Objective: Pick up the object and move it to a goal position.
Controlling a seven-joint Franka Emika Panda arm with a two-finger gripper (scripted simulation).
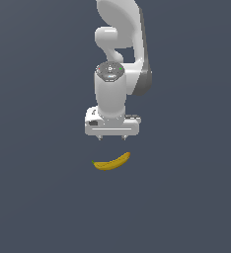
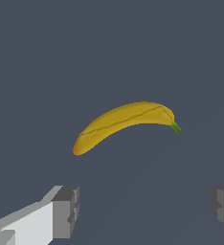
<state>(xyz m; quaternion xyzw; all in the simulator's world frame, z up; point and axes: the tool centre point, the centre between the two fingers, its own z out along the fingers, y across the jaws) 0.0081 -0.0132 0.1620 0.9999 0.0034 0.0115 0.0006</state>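
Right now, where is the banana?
In the exterior view the banana lies on the dark floor just below the open tool, apart from it, green stem toward that view's left. In the wrist view it lies ahead of the two fingertips, not between them.

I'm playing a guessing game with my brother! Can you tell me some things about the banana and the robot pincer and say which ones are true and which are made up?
1. The banana lies on the dark floor, not in the pincer. True.
2. The pincer is shut tight on the banana. False: in the wrist view its fingers stand wide apart, with nothing between them.
3. The banana has a green stem tip. True.
4. The banana is red. False: it is yellow.
5. There are two bananas. False: only one shows.
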